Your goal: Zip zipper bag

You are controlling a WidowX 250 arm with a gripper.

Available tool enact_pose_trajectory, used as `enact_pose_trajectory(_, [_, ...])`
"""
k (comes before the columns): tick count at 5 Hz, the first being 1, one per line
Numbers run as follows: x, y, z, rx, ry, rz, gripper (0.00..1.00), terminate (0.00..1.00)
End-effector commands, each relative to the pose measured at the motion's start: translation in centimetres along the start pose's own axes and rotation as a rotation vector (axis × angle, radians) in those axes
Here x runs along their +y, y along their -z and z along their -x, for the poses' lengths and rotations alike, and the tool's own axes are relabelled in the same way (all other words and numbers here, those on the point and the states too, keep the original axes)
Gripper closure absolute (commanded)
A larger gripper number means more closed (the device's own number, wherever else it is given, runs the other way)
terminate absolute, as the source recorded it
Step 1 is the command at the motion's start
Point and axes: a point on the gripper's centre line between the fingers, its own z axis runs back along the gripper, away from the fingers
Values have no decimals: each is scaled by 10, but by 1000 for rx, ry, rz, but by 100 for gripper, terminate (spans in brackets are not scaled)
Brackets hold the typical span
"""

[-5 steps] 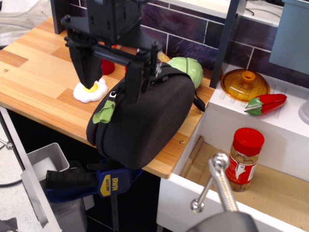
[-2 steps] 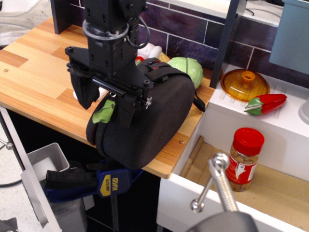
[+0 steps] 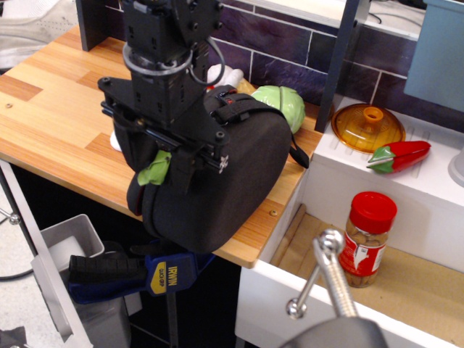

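Zipper bag (image 3: 225, 181): large black rounded fabric case, lying at the near right corner of the wooden counter (image 3: 51, 116), its lower end overhanging the counter edge; black straps (image 3: 243, 109) cross its upper face. Green leaf-shaped pull tab (image 3: 154, 171): on the bag's left edge, directly between the gripper's two fingers. Gripper (image 3: 158, 165): black, descended from above onto the bag's left side, fingers spread apart either side of the tab, left finger (image 3: 130, 156) outside the bag's edge, the other on the bag's face; whether the pads touch the tab cannot be told. White fried-egg toy (image 3: 116, 141): just behind the gripper's left finger, mostly hidden. Green cabbage toy (image 3: 283, 105): beyond the bag, to the gripper's far right. Orange lid (image 3: 367, 125) and red pepper toy (image 3: 399, 154): well right of the gripper, on a white ledge. Red-capped jar (image 3: 368, 235): lower right, in the sink basin. Blue clamp (image 3: 156, 274): below the gripper, under the counter.
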Motion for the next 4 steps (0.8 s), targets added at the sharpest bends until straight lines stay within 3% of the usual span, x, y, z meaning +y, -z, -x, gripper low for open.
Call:
enact_pose_trajectory(1, [1,-10,1,-15,-26,0,100,0])
enact_pose_trajectory(2, [1,-14,4,-16,-22,6,100,0])
enact_pose_trajectory(3, [7,-14,17,22,4,3,100,0])
enact_pose_trajectory(4, [25,9,40,75,69,-59,100,0])
